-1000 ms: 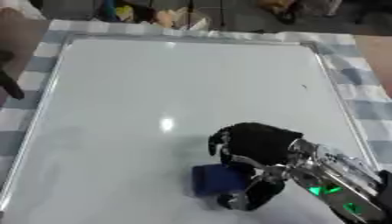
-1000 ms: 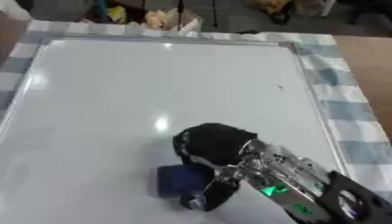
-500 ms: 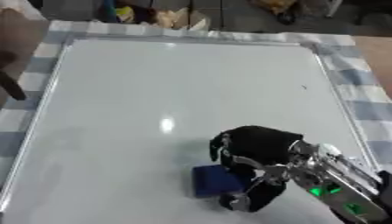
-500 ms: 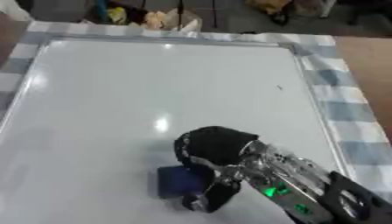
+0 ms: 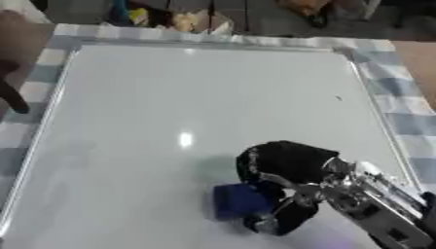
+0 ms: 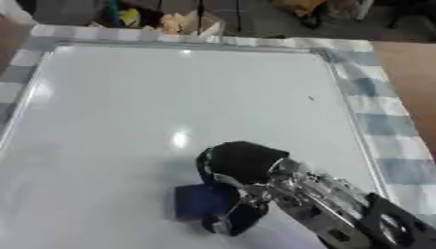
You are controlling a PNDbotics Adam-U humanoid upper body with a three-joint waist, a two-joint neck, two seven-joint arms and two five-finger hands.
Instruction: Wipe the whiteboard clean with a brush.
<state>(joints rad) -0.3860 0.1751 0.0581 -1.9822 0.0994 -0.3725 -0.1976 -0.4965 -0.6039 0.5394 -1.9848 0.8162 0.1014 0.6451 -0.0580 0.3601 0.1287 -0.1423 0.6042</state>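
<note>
Right hand [image 5: 285,168]: enters from the lower right, black fingers and thumb curled round the blue brush [image 5: 241,200] and clamped on it, pressing it flat against the lower centre of the whiteboard [image 5: 170,107]. The wrist and forearm behind the hand are silver metal with exposed joints.

Left eye view: no readable writing, brand or label is visible on the brush or board. The brush is a small, soft-edged blue block. The whiteboard is a glossy white rectangle in a thin pale frame, showing one bright reflection near its centre. A small dark mark [image 5: 338,98] remains on the board's right part, well apart from the brush. The board lies on a checked cloth [image 5: 400,92] of blue-grey and white squares. A dark shape [image 5: 12,95] shows at the left edge; it cannot be identified as the left hand.

Right eye view: the same hand [image 6: 243,160] clamps the brush [image 6: 200,202]; the mark [image 6: 311,98] sits near the right frame.

Compared with one second ago and half a second ago, hand and brush occupy the same spot on the board, and the mark is unchanged.
</note>
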